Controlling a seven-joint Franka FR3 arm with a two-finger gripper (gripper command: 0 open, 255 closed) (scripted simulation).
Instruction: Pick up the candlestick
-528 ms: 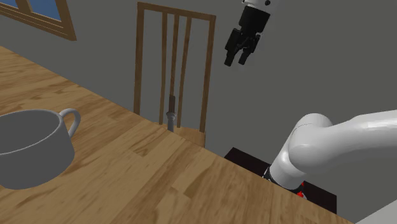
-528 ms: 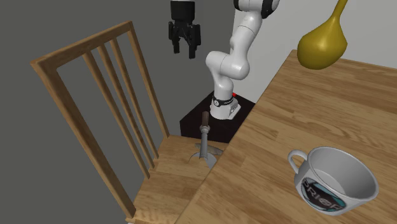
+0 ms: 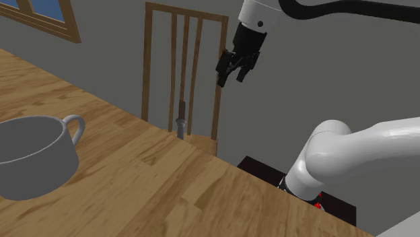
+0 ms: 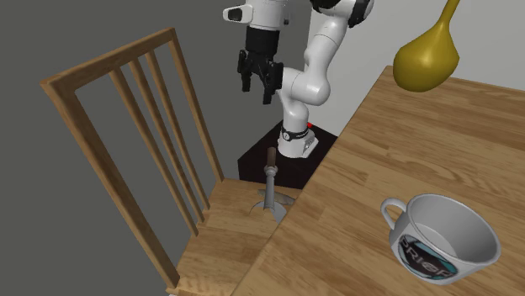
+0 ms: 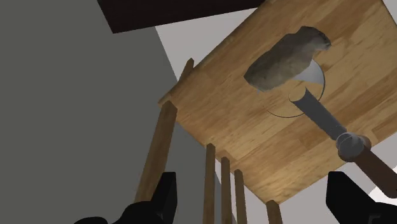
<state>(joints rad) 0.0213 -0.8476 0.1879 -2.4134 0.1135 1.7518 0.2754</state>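
The hand [image 3: 231, 73] hangs empty, fingers spread wide, high over the chair [image 4: 126, 71] and well apart from the candlestick [image 4: 269, 179]. In the wrist view the back slats lie beneath the hand [image 5: 254, 203], so coming straight down risks a finger catching the top rail. The candlestick [image 5: 326, 119] stands upright on the seat, just beside the bench [image 4: 404, 160] edge. A finger could strike that edge or clip the thin stem's top and tip it off the seat, and an off-centre squeeze may push it over
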